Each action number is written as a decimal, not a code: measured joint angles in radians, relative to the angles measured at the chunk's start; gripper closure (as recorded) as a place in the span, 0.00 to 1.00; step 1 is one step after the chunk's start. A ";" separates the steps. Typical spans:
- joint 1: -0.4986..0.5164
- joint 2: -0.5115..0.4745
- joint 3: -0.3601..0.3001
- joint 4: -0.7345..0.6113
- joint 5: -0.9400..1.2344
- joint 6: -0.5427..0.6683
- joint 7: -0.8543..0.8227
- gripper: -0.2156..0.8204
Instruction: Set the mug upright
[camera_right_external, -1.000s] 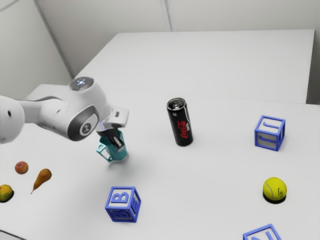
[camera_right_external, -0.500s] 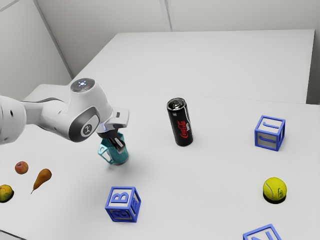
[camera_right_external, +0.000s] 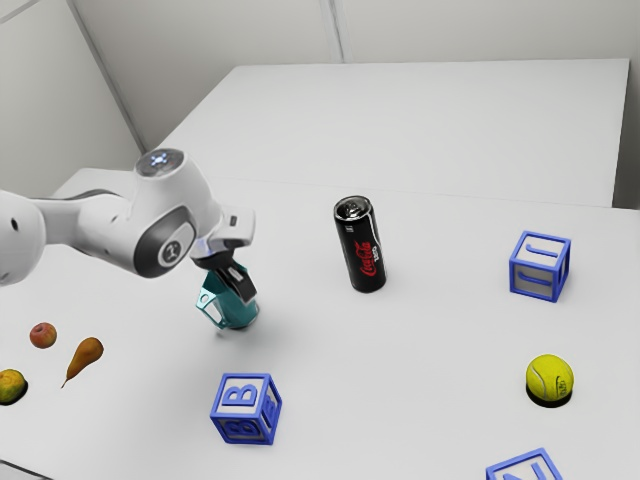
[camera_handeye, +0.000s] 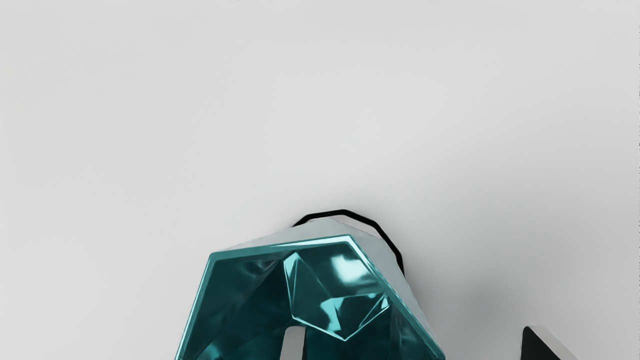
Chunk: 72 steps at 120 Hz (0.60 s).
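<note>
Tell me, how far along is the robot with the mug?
Looks done: the mug appears to stand base-down, mouth up. In hand: nothing gripped; the open gripper straddles the mug's wall, one finger inside. Left: probably backing clear, though I can't tell if the mug sits fully flat.

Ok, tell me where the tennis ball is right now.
At the exterior view's right, the tennis ball sits between the upper blue-edged block and the cut-off block below.
</note>
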 joint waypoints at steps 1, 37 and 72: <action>0.000 -0.001 0.000 0.001 0.000 0.000 0.000 0.36; 0.002 -0.001 -0.003 0.174 -0.044 -0.114 -0.010 0.24; 0.039 0.203 -0.025 0.612 -0.158 -0.485 -0.030 0.22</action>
